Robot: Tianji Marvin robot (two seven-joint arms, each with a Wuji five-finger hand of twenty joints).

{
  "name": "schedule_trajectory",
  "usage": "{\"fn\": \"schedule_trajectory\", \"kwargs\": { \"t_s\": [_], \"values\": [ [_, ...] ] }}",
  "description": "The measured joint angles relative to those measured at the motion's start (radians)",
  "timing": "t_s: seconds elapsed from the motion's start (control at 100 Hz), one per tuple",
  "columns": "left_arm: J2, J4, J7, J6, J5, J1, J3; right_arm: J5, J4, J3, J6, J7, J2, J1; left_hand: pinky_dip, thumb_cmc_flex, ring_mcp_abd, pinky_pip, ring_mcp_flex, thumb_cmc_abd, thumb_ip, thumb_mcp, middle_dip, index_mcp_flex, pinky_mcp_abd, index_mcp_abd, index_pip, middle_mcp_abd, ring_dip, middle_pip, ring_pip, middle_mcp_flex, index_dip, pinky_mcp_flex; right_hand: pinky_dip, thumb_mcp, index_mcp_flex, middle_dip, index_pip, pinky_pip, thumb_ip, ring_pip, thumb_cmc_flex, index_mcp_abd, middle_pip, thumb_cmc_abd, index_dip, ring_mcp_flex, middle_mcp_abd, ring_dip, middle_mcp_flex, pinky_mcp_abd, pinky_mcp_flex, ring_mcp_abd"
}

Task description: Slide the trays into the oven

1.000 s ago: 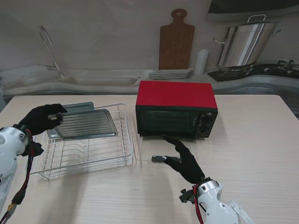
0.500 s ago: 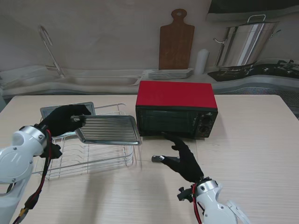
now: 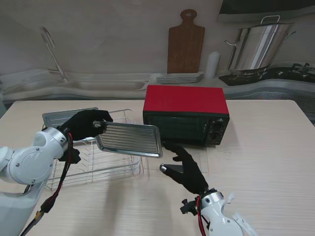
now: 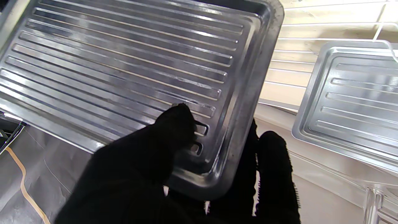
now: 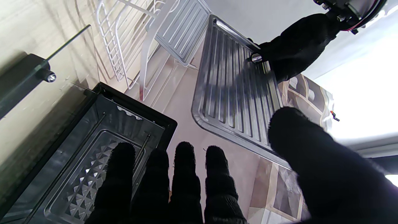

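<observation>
My left hand (image 3: pixel 84 126) is shut on the left edge of a ribbed metal tray (image 3: pixel 130 139) and holds it in the air, tilted, between the wire rack (image 3: pixel 98 164) and the red oven (image 3: pixel 186 114). The left wrist view shows my thumb lying on the tray (image 4: pixel 124 62) and the fingers under its rim. A second tray (image 3: pixel 63 118) lies in the rack. The oven's glass door (image 3: pixel 204 158) lies folded down on the table. My right hand (image 3: pixel 186 171) hovers open over that door, fingers spread. In the right wrist view the oven cavity (image 5: pixel 93 155) is open, with the held tray (image 5: pixel 233 90) beside it.
The door's handle (image 3: pixel 166 168) sticks out just left of my right hand. A wooden board (image 3: pixel 185 44), stacked plates (image 3: pixel 181 77) and a steel pot (image 3: pixel 256 45) stand on the counter behind the table. Bare tabletop lies right of the oven.
My left hand has lifted the ribbed tray off the rack and carried it right, toward the oven front. My right hand has shifted slightly left and nearer to me.
</observation>
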Motion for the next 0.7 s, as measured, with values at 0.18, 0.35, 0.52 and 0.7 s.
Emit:
{"fn": "schedule_trajectory", "kwargs": {
  "t_s": [0.18, 0.35, 0.52, 0.7],
  "values": [
    [0.003, 0.011, -0.014, -0.004, -0.011, -0.021, 0.026, -0.004, 0.017, -0.034, 0.006, -0.062, -0.014, 0.024, 0.007, 0.000, 0.000, 0.000, 0.000, 0.000, 0.000, 0.000, 0.000, 0.000, 0.000, 0.000, 0.000, 0.000, 0.000, 0.000, 0.000, 0.000, 0.000, 0.001, 0.024, 0.013, 0.063, 0.014, 0.027, 0.041, -0.021, 0.036, 0.064, 0.010, 0.016, -0.046, 0.016, 0.049, 0.013, 0.017, 0.068, 0.011, 0.076, 0.022],
    [0.005, 0.018, -0.019, -0.006, -0.024, -0.036, 0.050, 0.004, 0.039, -0.067, 0.011, -0.107, -0.032, 0.054, 0.007, 0.000, 0.000, 0.000, 0.000, 0.000, 0.000, 0.000, 0.000, 0.000, 0.000, 0.000, 0.000, 0.000, 0.000, 0.000, 0.000, 0.000, 0.000, 0.001, 0.046, 0.074, 0.120, 0.026, 0.059, 0.068, -0.030, 0.065, 0.104, 0.012, 0.031, -0.088, 0.028, 0.121, 0.032, 0.031, 0.127, 0.025, 0.149, 0.045],
    [0.006, 0.020, -0.031, -0.013, -0.035, -0.048, 0.071, 0.023, 0.048, -0.091, 0.027, -0.127, -0.045, 0.078, 0.007, 0.000, 0.000, 0.000, 0.000, 0.000, 0.000, 0.000, 0.000, 0.000, 0.000, 0.000, 0.000, 0.000, 0.000, 0.000, 0.000, 0.000, 0.000, 0.001, 0.061, 0.144, 0.203, 0.030, 0.071, 0.093, -0.044, 0.083, 0.160, 0.009, 0.040, -0.140, 0.046, 0.224, 0.044, 0.041, 0.230, 0.039, 0.248, 0.067],
    [0.007, 0.020, -0.039, -0.022, -0.038, -0.055, 0.085, 0.086, 0.051, -0.101, 0.014, -0.128, -0.054, 0.090, 0.007, 0.000, 0.000, 0.001, 0.000, 0.000, 0.000, 0.000, 0.000, 0.000, 0.000, 0.000, 0.000, 0.000, 0.000, 0.000, 0.000, 0.000, 0.000, 0.002, 0.061, 0.211, 0.368, 0.030, 0.111, 0.106, -0.077, 0.095, 0.321, -0.008, 0.027, -0.174, 0.079, 0.395, 0.053, 0.043, 0.396, 0.070, 0.399, 0.103]
  ]
}}
